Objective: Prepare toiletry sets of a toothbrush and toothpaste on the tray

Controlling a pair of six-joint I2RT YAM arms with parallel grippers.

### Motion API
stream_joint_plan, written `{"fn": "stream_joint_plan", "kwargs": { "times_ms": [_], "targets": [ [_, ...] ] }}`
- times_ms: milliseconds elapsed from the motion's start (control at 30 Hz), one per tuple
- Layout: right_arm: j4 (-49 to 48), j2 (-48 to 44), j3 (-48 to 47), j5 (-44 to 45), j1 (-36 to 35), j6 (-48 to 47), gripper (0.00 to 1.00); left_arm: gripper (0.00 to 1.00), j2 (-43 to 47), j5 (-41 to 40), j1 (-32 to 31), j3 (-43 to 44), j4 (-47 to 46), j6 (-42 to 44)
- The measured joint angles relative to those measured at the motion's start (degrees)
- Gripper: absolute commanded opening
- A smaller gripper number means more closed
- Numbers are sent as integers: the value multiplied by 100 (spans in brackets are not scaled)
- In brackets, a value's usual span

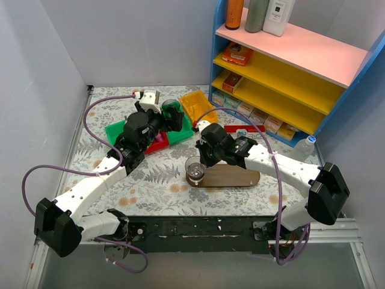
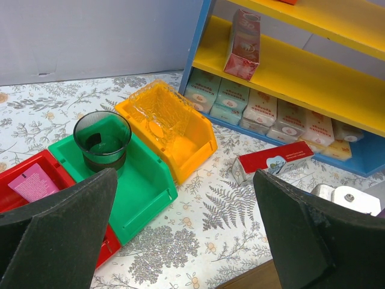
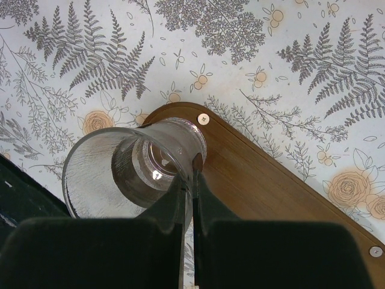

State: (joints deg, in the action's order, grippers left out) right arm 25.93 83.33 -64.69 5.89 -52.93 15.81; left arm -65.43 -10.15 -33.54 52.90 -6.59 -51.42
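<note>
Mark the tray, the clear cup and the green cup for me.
tray (image 3: 271, 180): right wrist view, bare wood right of the cup.
clear cup (image 3: 96, 174): right wrist view, its frosted side wall.
green cup (image 2: 103, 158): left wrist view, its lower front wall.

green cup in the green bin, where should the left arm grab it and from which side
Pinch the rim of the green cup from straight above, one finger inside, one outside. It stands upright with its mouth open upward, and the walls of the green bin sit close around its base.
</note>
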Motion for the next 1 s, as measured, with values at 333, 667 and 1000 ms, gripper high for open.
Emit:
{"fn": "stream_joint_plan", "kwargs": {
  "times_ms": [333,667,1000],
  "targets": [
    [11,0,0,33,0,52,3,98,-37,0,0,0,0,0],
    [22,0,0,63,-4,66,21,98,-59,0,0,0,0,0],
    [-2,0,0,87,-2,79,35,98,-70,2,0,0,0,-2]
  ]
}}
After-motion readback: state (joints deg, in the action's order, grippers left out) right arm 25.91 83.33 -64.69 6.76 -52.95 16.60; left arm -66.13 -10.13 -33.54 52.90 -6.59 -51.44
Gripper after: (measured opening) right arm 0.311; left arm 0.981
